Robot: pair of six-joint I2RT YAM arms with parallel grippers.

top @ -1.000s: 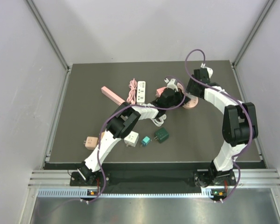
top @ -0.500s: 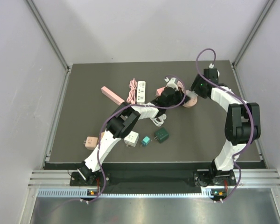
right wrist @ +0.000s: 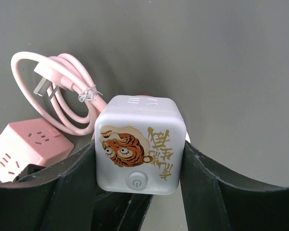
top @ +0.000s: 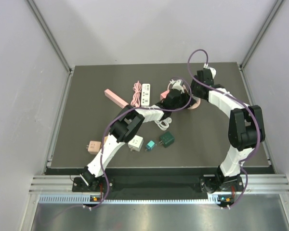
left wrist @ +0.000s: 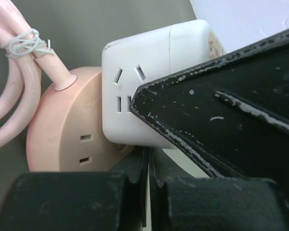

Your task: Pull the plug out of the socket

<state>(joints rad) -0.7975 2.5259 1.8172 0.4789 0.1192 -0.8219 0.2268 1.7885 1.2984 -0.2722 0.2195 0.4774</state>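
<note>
- Though clamped in right claw [right wrist: 138, 190], seemingly not yet free of pink round plastic socket [left wrist: 62, 139]: white tiger-printed cube plug [right wrist: 139, 139].
- Clenched just beside socket: left claw [left wrist: 148, 192].
- Next: pull straight off.

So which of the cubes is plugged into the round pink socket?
The white tiger-print cube, held in the right gripper; the pink cube beside it lies clear of the socket.

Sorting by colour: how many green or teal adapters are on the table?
2: a dark green cube and, just left of it, a teal adapter; others may be hidden.
</note>
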